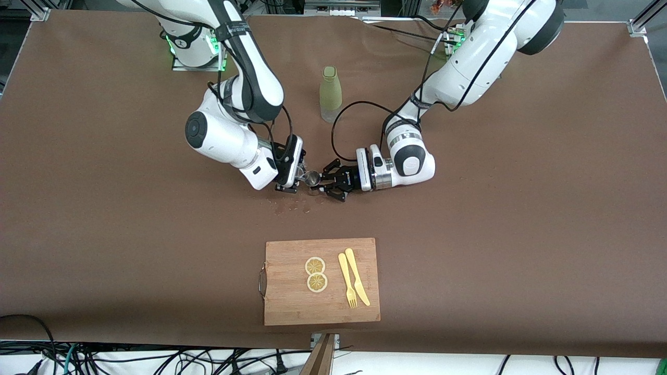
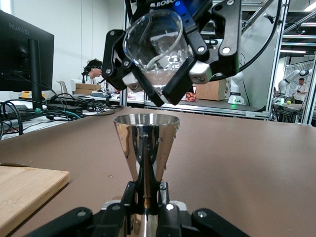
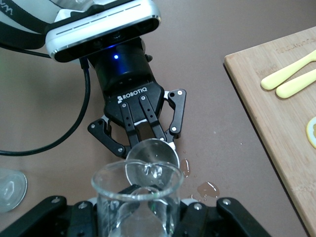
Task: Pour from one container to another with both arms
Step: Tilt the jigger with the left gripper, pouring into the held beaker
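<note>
Cutting board (image 1: 292,307) nearest the front camera, carrying lemon slices and yellow cutlery. Left gripper (image 3: 148,129), marked ROBOTIQ, clamped on metal jigger (image 2: 146,143), upright at mid-table. Right gripper (image 2: 165,81) clamped on glass beaker (image 2: 157,47), tilted above the jigger. Spilled droplets (image 3: 207,188) beside it.

The desk (image 1: 104,208) wears a matt brown covering. The jigger (image 2: 146,143) is polished mirror-bright metal; the beaker (image 2: 157,47) above it is clear glossy glass. The cutting board (image 1: 292,307) is pale wood with visible grain. The fork (image 1: 346,280) and knife (image 1: 357,276) look like smooth yellow plastic. The bottle (image 1: 330,94) looks frosted, greenish.
</note>
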Tool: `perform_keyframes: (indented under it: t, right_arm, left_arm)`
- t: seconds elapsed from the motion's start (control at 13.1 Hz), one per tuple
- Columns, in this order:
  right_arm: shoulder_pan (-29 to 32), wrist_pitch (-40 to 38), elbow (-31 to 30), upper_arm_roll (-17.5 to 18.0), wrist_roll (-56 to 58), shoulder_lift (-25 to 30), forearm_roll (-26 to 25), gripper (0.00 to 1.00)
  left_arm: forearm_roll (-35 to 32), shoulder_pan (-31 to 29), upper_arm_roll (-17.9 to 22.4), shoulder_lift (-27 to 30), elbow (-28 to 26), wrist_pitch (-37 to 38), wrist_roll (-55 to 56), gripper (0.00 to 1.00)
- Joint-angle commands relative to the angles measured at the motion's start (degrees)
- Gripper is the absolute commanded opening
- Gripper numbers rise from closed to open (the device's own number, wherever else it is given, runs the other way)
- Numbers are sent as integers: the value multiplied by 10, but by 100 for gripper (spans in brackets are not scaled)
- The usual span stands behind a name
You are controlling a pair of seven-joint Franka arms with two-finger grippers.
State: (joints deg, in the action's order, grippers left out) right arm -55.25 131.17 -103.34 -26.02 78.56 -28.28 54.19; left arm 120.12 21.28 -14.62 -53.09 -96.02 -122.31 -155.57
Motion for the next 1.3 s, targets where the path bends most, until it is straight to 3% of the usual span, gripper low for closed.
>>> perform_keyframes:
  t: [0.0,1.22]
  right_arm:
    - [-14,9,-5,-10,-18,5,-23,12]
    - [-31,9,4,-14,-51,-1,-76,12]
  left_arm:
    - [28,4,-5,-10,17,-26,-61,0]
    - [28,4,-5,-9,17,-29,-61,0]
